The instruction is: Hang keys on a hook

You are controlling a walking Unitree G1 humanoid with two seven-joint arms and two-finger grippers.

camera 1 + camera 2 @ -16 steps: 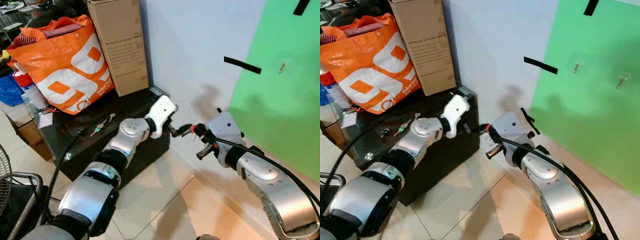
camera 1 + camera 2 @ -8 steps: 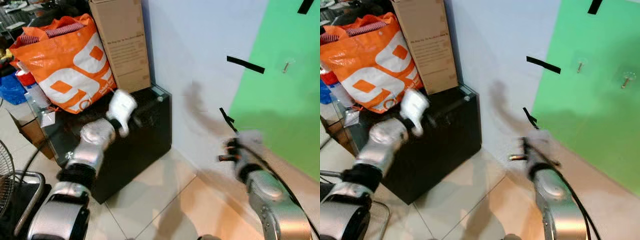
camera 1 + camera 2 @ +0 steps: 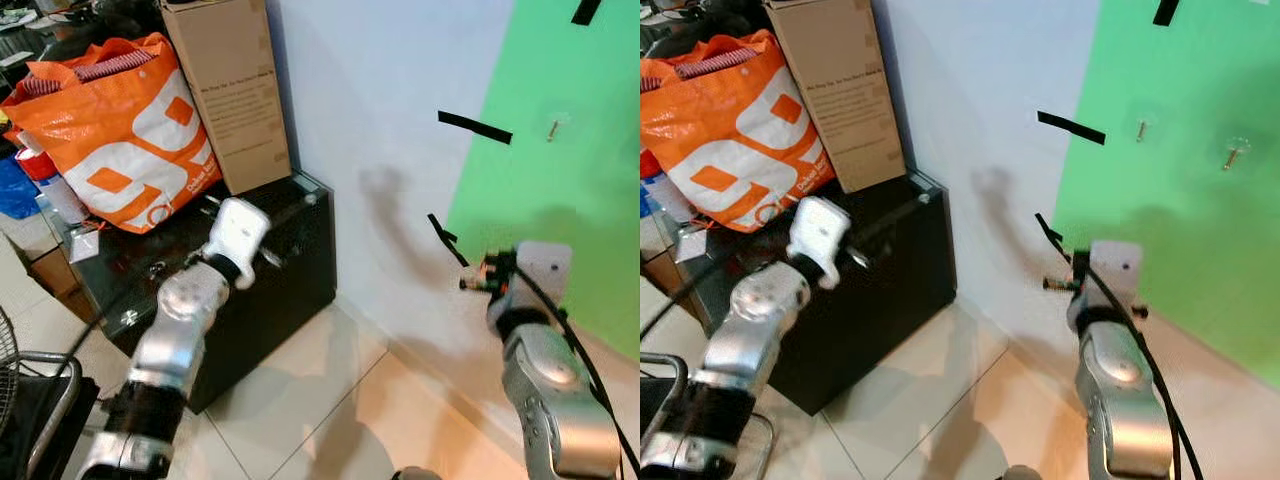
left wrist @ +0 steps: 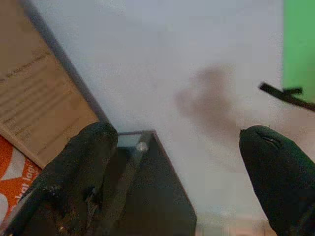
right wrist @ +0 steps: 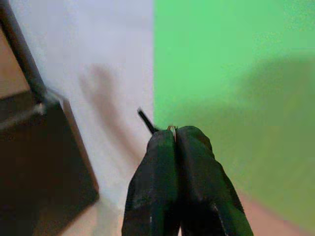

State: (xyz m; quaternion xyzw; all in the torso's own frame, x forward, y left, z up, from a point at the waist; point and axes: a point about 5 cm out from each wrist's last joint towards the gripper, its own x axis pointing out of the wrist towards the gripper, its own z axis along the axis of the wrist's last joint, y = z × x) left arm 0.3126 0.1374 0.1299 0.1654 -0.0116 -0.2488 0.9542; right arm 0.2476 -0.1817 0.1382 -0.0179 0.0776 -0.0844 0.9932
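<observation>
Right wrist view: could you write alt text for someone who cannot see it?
The right gripper, its two black fingers pressed together with a small glint of metal at the tips, points toward a wall. The wall is white on one side and a green panel on the other, with a dark cabinet at the edge.

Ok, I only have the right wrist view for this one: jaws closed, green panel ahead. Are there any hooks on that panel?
Observer: Yes. The right eye view shows a hook and a second hook on the green panel, both higher than the right gripper.
Operator: And where is the left arm?
Observer: The left gripper is over the black cabinet by the wall, jaws open with nothing between them.
</observation>
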